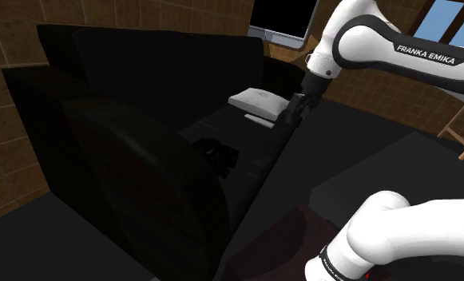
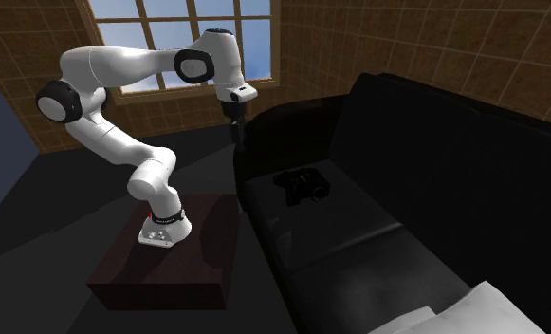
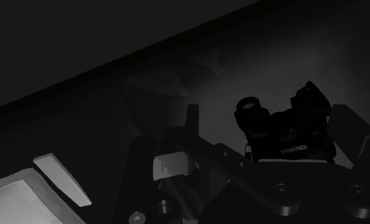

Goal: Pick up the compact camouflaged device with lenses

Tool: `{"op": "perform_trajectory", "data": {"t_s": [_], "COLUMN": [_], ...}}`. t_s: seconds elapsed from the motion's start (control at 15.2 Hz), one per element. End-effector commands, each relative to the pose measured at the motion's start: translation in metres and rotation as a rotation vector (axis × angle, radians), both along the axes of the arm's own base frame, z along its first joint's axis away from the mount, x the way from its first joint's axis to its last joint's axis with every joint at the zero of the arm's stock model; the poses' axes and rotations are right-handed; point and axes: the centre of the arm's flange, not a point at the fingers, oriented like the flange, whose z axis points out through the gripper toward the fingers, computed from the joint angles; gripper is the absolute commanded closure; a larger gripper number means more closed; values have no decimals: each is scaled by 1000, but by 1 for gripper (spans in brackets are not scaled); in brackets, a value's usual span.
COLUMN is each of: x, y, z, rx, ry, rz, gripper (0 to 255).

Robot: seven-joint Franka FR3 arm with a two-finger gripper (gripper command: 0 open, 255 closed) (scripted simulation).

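Approach stage: holding all-black two-finger gripper spread apart and empty, hovering near the arm end of the black cushioned sofa. Lying on that sofa's seat cushion, well apart from the fingers: the compact dark twin-lens device. Judging the move ahead: aligning over the central bridge, descending slowly, straddling the body, avoiding digging into the soft cushion before closing.

light: dim | source: daylit window | sofa: near-black, faint sheen | wrist view: darkest
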Motion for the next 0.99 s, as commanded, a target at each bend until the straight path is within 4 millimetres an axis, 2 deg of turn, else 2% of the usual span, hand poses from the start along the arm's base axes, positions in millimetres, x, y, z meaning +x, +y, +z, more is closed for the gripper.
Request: {"op": "perform_trajectory", "data": {"t_s": [0.0, 0.92], "x": [0, 121], "y": [0, 82], "z": [0, -126], "rx": [0, 34], "ry": [0, 126], "rz": [0, 58], "gripper": [0, 0]}}
